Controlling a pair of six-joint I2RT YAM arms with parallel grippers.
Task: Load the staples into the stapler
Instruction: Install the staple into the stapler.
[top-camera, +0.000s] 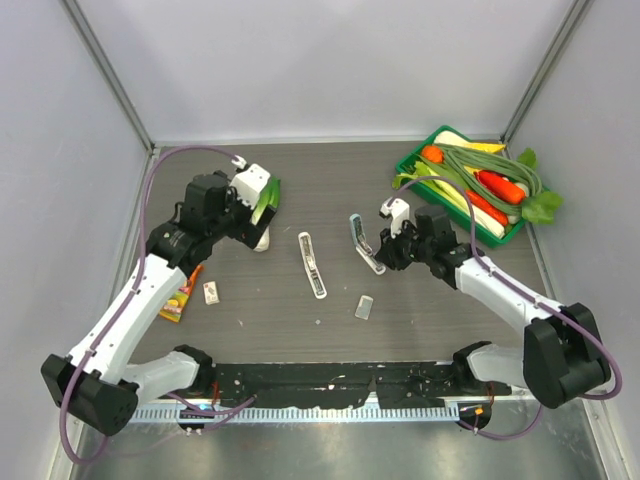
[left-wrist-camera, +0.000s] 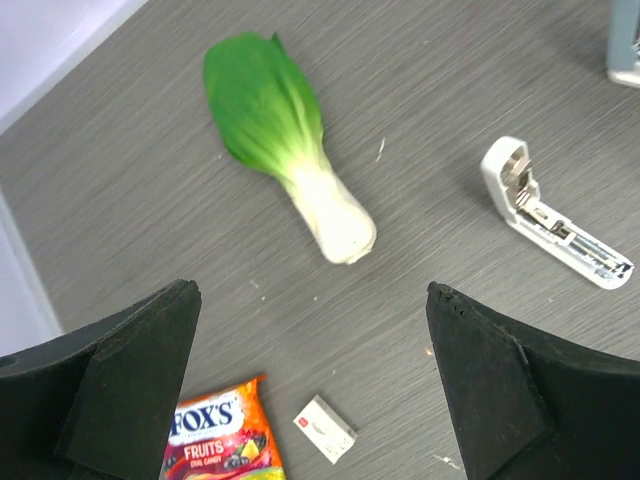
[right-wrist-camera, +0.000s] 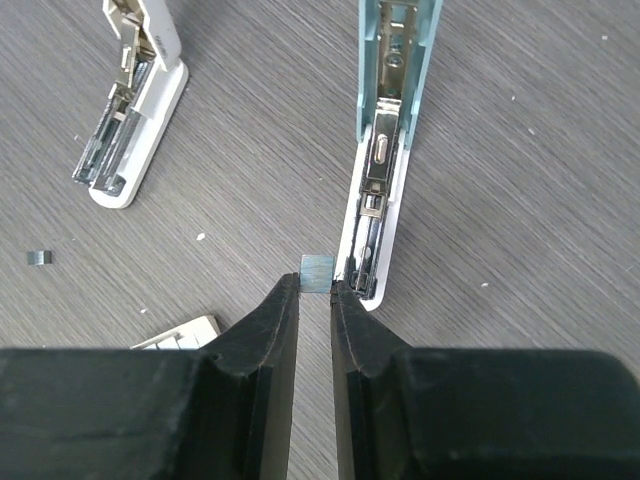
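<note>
The white stapler (top-camera: 312, 264) stands open at mid-table with its top arm raised, its metal channel showing; it also shows in the left wrist view (left-wrist-camera: 555, 225) and the right wrist view (right-wrist-camera: 130, 120). The small whitish staple box (top-camera: 211, 292) lies left of it, below my left gripper in its wrist view (left-wrist-camera: 325, 428). My left gripper (top-camera: 248, 212) hovers open and empty (left-wrist-camera: 310, 300). My right gripper (top-camera: 380, 254) is shut on a small silvery strip of staples (right-wrist-camera: 316, 271), right beside the near end of an opened pale blue stapler (right-wrist-camera: 385, 150).
A bok choy (top-camera: 264, 222) lies under the left wrist. A Fox's candy packet (top-camera: 180, 297) lies beside the staple box. A small pale box (top-camera: 365, 306) lies near the right gripper. A green tray (top-camera: 410, 165) of vegetables stands at the back right.
</note>
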